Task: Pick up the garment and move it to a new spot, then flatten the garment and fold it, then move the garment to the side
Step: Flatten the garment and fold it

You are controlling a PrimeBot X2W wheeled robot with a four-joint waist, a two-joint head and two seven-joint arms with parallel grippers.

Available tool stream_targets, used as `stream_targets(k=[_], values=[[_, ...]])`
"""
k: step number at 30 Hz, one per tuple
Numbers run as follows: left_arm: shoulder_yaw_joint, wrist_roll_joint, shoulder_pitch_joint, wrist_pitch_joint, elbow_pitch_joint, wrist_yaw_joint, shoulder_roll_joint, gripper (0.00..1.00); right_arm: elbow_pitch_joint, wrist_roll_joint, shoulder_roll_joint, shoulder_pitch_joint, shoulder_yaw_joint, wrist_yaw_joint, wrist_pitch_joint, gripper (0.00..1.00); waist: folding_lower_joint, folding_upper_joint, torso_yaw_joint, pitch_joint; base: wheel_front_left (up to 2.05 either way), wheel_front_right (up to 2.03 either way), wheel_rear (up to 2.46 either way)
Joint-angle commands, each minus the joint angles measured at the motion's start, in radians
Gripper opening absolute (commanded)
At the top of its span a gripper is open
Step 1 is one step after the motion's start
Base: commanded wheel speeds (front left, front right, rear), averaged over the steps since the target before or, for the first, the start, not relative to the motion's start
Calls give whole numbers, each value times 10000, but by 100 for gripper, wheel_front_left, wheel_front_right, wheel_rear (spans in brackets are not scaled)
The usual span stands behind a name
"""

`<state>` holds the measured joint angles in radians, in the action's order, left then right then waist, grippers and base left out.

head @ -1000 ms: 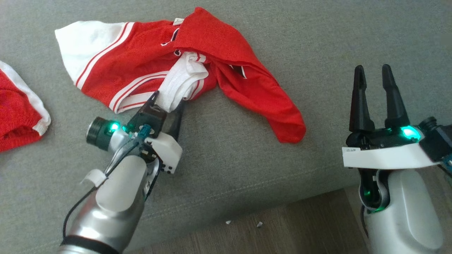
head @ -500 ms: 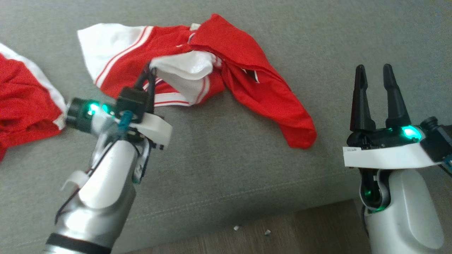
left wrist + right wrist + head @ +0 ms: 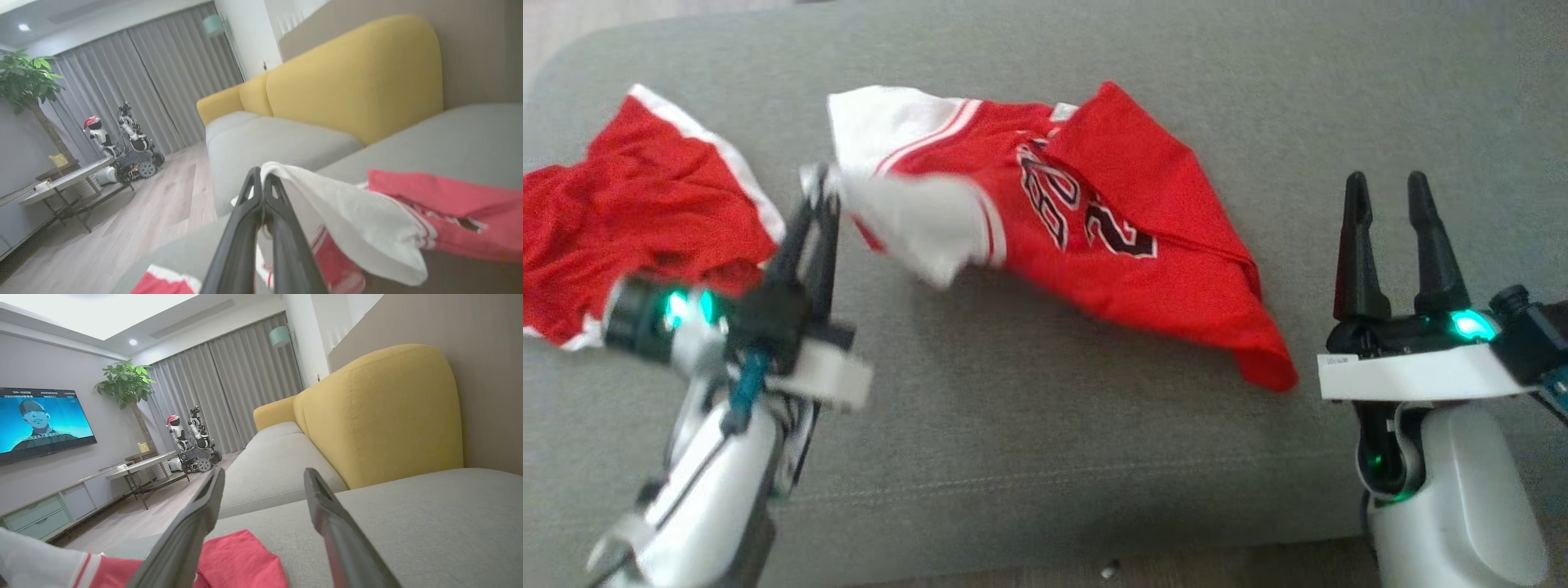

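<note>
- The left gripper (image 3: 818, 181) has its two dark fingers pressed together, pinching the white sleeve edge of the garment (image 3: 1111, 245) at their tips.
- The garment is a red jersey with white sleeves, striped trim and dark numerals. It stretches away to the right of the left gripper.
- The white cloth is lifted and blurred just beside the fingertips, while the red body lies on the grey sofa seat (image 3: 1045, 425).
- In the left wrist view, the white cloth drapes over the tip of the closed fingers and hangs down along their right side. The red part lies farther right.
- The right gripper (image 3: 1386, 184) is above the seat with its fingers spread apart, pointing towards the back of the sofa.
- The garment's lower red corner lies near the right gripper, on its left side and apart from it.
- In the right wrist view, red cloth lies on the seat below the gap between the spread fingers, and a white striped piece shows at the lower left.
- A second red garment (image 3: 645, 220) with white edging lies crumpled on the seat to the left of the left gripper, close to its fingers. Whether they touch cannot be told.
- The yellow backrest (image 3: 355, 81) rises beyond both grippers.
</note>
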<state>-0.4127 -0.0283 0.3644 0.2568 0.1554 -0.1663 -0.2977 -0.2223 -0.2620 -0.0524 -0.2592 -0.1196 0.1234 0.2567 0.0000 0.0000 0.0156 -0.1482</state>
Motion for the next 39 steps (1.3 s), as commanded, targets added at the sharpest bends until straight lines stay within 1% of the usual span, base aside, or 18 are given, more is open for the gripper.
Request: stream_targets(k=[1, 3, 5, 9, 13, 15, 16, 17, 19, 20, 24, 27, 29, 34, 37, 39], values=[[274, 133, -8, 49, -188, 28, -430, 0, 256, -47, 22, -6, -230, 73, 51, 100, 0, 0, -226, 170, 0, 0, 0], [210, 154, -405, 49, -17, 15, -574, 0, 235, -51, 22, 1, -259, 73, 51, 100, 0, 0, -305, 200, 0, 0, 0], [240, 191, -709, 49, 191, -97, -724, 0, 222, -54, 22, -2, -280, 73, 51, 100, 0, 0, -351, 212, 0, 0, 0], [231, 151, -1249, 49, 457, -397, -653, 0, 191, -43, 22, 58, -248, 73, 51, 100, 0, 0, -451, 270, 0, 0, 0], [-53, 47, -1493, 49, 994, -266, -443, 0, 120, -15, 22, 94, -249, 73, 51, 100, 0, 0, -515, 301, 0, 0, 0], [-172, -43, -1533, 41, 1479, -178, -304, 0, 83, -7, 22, 84, -300, 73, 51, 100, 0, 0, -515, 327, 0, 0, 0], [-214, -127, -1549, -2, 1752, -128, -207, 40, 64, -7, 22, 76, -320, 73, 51, 100, 0, 0, -507, 344, 0, 0, 0], [-185, -263, -1543, -3, 1954, -135, -67, 100, 46, -7, 22, 69, -336, 73, 51, 100, 0, 0, -499, 358, 0, 0, 0], [-145, -418, -1488, 9, 2218, -184, 141, 100, 24, 3, 22, 52, -359, 73, 51, 100, 0, 0, -470, 371, 0, 0, 0], [-145, -418, -1488, 9, 2218, -184, 141, 100, 24, 3, 22, 52, -359, 73, 51, 100, 0, 0, -470, 371, 0, 0, 0], [311, -937, -1353, 38, 2209, -428, 550, 100, 1, 76, 22, 89, -285, 73, 51, 100, 0, 0, -489, 407, 0, 0, 0], [771, -1211, -1270, 44, 1518, -600, 789, 100, -11, 190, 22, 141, -278, 73, 51, 100, 0, 0, -537, 405, 0, 0, 0], [1016, -1316, -1313, 45, 971, -590, 932, 100, 10, 327, 22, 132, -302, 73, 51, 100, 0, 0, -580, 378, 0, 0, 0], [1405, -1107, -1505, 47, -18, -672, 1178, 100, 42, 571, 22, 32, -311, 73, 51, 100, 0, 0, -796, 264, 0, 0, 0], [1602, -1048, -1606, 48, -459, -614, 1379, 100, -18, 766, 22, -77, -416, 73, 51, 100, 0, 0, -947, 166, 0, 0, 0], [1667, -1001, -1639, 48, -676, -478, 1492, 100, -115, 947, 22, -232, -535, 73, 46, 100, 0, 0, -1051, 77, 0, 0, 0]])
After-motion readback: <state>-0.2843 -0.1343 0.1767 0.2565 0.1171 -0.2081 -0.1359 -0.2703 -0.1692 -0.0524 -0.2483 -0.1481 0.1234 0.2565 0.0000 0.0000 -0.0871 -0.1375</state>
